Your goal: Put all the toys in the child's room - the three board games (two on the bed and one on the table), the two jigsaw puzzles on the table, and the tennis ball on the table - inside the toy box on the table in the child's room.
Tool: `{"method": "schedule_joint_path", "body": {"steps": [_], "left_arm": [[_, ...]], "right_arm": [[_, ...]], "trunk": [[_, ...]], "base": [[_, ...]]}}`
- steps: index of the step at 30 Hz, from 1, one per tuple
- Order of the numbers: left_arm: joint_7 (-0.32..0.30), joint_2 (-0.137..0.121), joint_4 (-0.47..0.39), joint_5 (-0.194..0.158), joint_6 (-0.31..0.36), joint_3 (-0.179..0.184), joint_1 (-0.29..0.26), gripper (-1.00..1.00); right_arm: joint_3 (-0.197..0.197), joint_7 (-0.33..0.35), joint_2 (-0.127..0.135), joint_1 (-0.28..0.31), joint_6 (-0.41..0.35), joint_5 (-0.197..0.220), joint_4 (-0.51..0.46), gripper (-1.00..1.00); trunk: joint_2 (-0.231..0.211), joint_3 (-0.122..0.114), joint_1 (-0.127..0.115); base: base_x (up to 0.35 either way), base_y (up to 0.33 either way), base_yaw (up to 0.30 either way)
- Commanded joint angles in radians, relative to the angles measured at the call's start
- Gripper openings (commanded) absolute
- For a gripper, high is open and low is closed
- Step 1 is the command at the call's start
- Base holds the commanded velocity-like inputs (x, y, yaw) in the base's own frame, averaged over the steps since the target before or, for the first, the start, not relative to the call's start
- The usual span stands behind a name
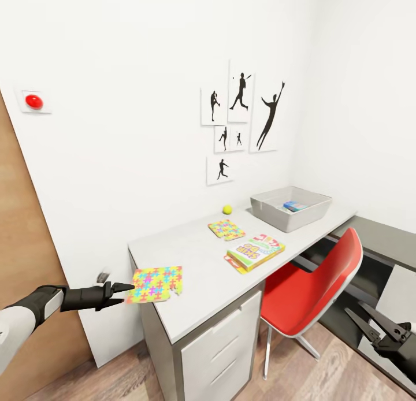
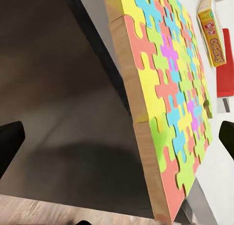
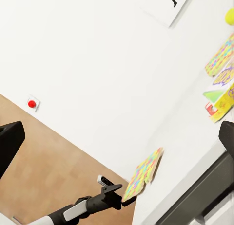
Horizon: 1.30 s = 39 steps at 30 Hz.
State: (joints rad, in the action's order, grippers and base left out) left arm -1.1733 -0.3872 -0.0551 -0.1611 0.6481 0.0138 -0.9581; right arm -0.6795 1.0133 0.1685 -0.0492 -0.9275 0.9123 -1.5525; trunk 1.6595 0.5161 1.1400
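One jigsaw puzzle (image 1: 155,284) juts out over the table's (image 1: 202,279) near left corner. My left gripper (image 1: 124,293) is open at its outer edge. In the left wrist view the puzzle (image 2: 165,103) lies between the wide-spread fingers, touching neither. The second puzzle (image 1: 226,229) lies flat further along the table, with the tennis ball (image 1: 227,209) behind it by the wall. A green-topped board game (image 1: 254,252) lies on a red-edged one near the front edge. The grey toy box (image 1: 271,213) stands at the far end with a blue item inside. My right gripper (image 1: 370,326) hangs open, low at the right.
A red chair (image 1: 312,285) is pushed under the table beside the white drawer unit (image 1: 222,349). A wood door (image 1: 23,245) and a red wall button (image 1: 34,101) are on the left. A dark-topped cabinet (image 1: 381,239) runs along the right wall.
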Motion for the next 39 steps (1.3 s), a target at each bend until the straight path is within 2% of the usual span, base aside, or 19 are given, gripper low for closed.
{"method": "schedule_joint_path", "body": {"steps": [1,39], "left_arm": [[-0.002,0.0,0.0,-0.005,0.01,0.002,-0.001,1.0],[-0.005,-0.002,0.0,-0.005,0.007,0.0,0.001,1.0]], "right_arm": [[0.0,0.001,0.0,0.0,-0.004,0.002,0.0,1.0],[0.0,0.001,0.0,0.0,-0.004,0.002,0.0,1.0]], "trunk": [[0.0,0.001,0.0],[0.0,0.001,0.0]], "base": [[0.0,-0.163,0.0],[0.0,-0.04,0.0]]}}
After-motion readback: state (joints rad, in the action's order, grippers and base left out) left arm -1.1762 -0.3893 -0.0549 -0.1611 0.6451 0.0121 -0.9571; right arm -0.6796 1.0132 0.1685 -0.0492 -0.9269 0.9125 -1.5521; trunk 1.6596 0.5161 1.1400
